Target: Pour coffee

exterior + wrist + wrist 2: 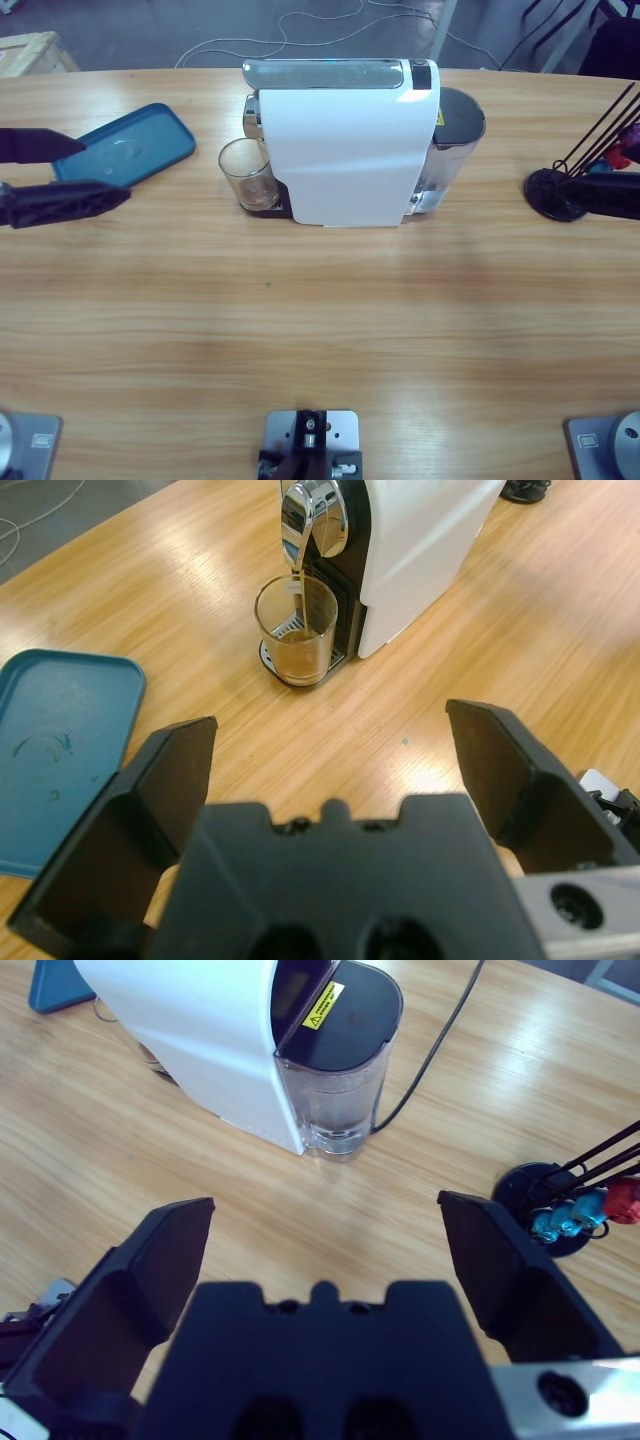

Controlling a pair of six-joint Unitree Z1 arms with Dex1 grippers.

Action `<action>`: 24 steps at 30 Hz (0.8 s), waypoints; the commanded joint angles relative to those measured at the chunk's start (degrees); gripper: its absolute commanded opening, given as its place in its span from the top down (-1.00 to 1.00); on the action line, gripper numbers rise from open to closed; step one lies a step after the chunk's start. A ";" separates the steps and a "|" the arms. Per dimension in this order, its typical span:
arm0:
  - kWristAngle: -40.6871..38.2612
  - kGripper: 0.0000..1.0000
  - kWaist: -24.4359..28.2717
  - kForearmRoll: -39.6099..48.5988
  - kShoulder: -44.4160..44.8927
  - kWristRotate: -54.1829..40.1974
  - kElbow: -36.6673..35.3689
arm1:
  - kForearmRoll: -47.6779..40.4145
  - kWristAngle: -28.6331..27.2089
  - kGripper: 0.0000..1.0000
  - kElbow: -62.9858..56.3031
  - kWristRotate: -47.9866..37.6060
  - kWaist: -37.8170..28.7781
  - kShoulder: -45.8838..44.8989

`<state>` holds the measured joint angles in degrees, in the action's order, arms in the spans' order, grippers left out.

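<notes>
Clearly spread wide, left gripper (330,770), black jaws far apart with nothing between them and nothing touched, hovering over bare wooden table (320,330). Seen in the high view at the 9 o'clock edge (95,170), pointing toward 3 o'clock, with the teal tray (128,145) just beyond the jaw tips at about 1 o'clock. Equally wide, right gripper (325,1245), holding nothing and touching nothing, aimed at the rear of the white coffee machine (190,1030) and its clear water tank (335,1080).

Coffee (296,655) sitting as a shallow brown layer in the bottom of a clear glass (296,630), with a thin stream falling straight down into it from the chrome spout (310,520). Glass upright, long axis vertical, mouth facing up, standing on the machine's drip tray at 12 o'clock from the left gripper, well apart from it. In the high view, glass (245,172) pressed close against the machine's 9 o'clock side.

Black capsule stand (560,1205) at 3 o'clock of the right wrist view, carrying blue and red capsules (585,1205).
</notes>
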<state>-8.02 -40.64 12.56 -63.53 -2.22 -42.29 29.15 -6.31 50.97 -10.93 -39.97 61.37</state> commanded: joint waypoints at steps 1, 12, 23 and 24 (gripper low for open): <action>-0.24 -1.00 -0.43 0.62 1.53 -0.24 1.94 | 1.44 -0.81 -1.00 -1.75 0.47 -0.46 -1.86; -0.24 -1.00 -0.43 0.62 1.60 -0.44 2.16 | 3.19 -0.46 -1.00 -1.40 0.47 -0.55 -2.53; 0.01 -1.00 -0.41 -0.33 0.95 -2.26 2.73 | 3.37 -0.46 -1.00 -1.92 0.47 -0.55 -3.08; 0.27 -1.00 -0.43 -0.41 0.67 -2.48 2.80 | 3.37 -0.46 -1.00 -1.85 0.47 -0.55 -3.11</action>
<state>-8.02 -40.64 12.56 -63.48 -2.40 -42.27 31.55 -6.31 50.97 -10.93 -39.97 59.92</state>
